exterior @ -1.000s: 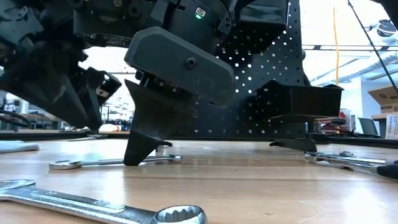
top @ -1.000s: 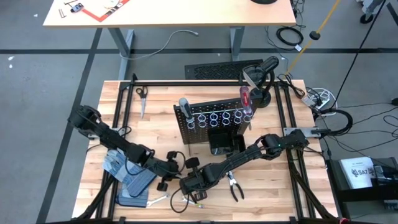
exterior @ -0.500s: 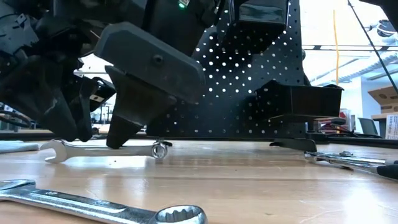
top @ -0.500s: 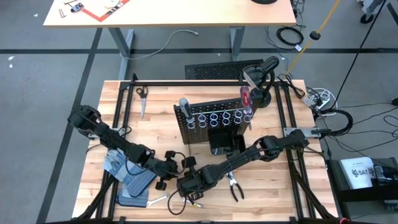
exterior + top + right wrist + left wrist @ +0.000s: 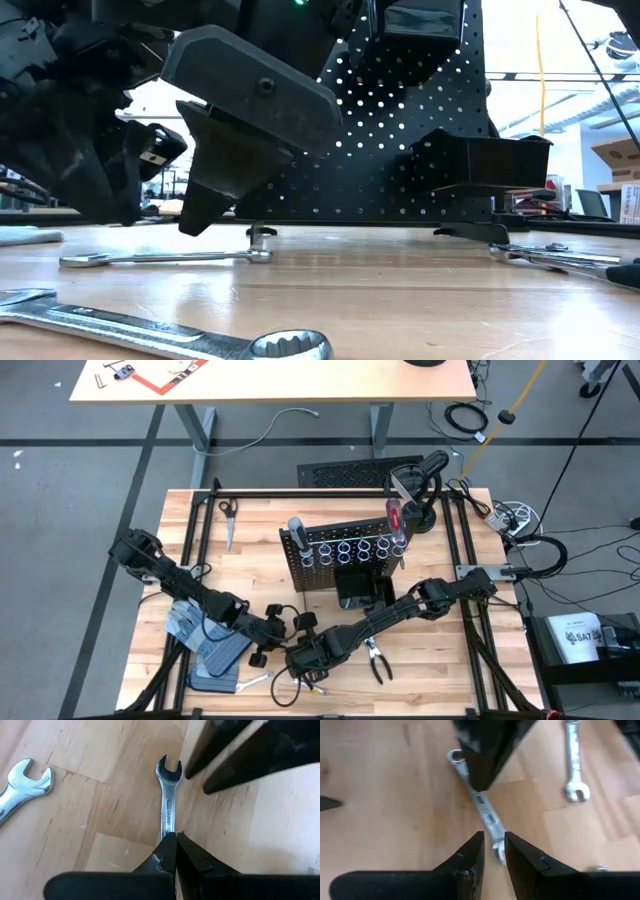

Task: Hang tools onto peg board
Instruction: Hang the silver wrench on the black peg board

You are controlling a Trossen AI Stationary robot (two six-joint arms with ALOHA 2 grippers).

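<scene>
**Small wrench on the table, pick-up not yet made**

The small combination wrench (image 5: 160, 257) lies flat on the wooden table (image 5: 450, 660), near the front and left of centre, well short of the peg board (image 5: 345, 550) standing farther back. The step in hand looks like picking this wrench up.

The right gripper (image 5: 176, 840) has its fingers pressed together and empty. Its tips hang just over the ring end of the shaft, not around it. The left gripper (image 5: 493, 837) comes in from the left at the open-jawed end. Its fingers stand a narrow gap apart with that end showing between them, and I cannot tell whether they touch it.

To lift it, I judge one gripper must spread, straddle the thin shaft and close. The wrench then has to be carried back to the board and hung.

A larger wrench (image 5: 150, 335) lies nearer the table's front edge, and the pliers (image 5: 377, 658) lie to the right. A red-handled screwdriver (image 5: 395, 520) and a grey-handled one (image 5: 297, 528) already stand in the board's rings.
</scene>
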